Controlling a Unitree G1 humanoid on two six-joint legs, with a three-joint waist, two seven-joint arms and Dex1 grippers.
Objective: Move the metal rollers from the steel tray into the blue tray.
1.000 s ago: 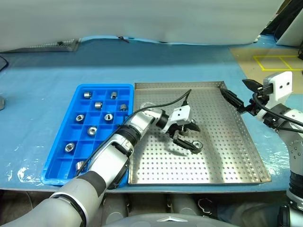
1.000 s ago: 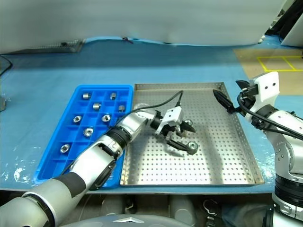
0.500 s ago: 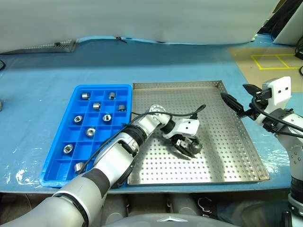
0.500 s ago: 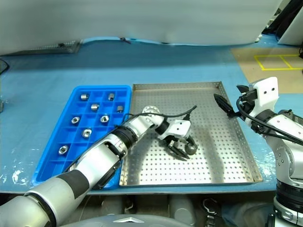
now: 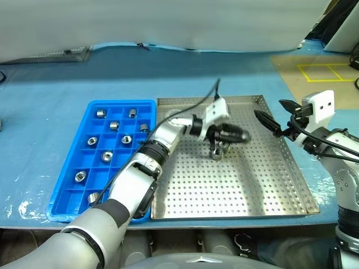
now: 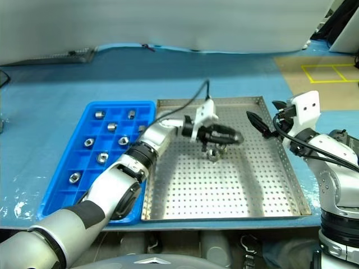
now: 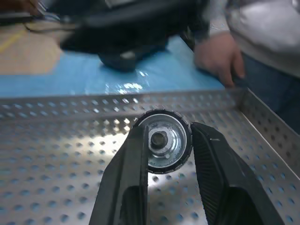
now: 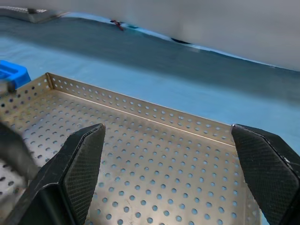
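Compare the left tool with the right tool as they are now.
The left tool is shut on a metal roller; the right tool is open and holds nothing. The left tool hangs over the middle of the steel tray; the right tool sits at the tray's right rim. Both have two black fingers.

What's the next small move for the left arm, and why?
Probably carry it across to the blue tray. The left gripper is shut on a metal roller and raised above the steel tray, so the pick looks done. Several compartments look free, so aim for one of those.
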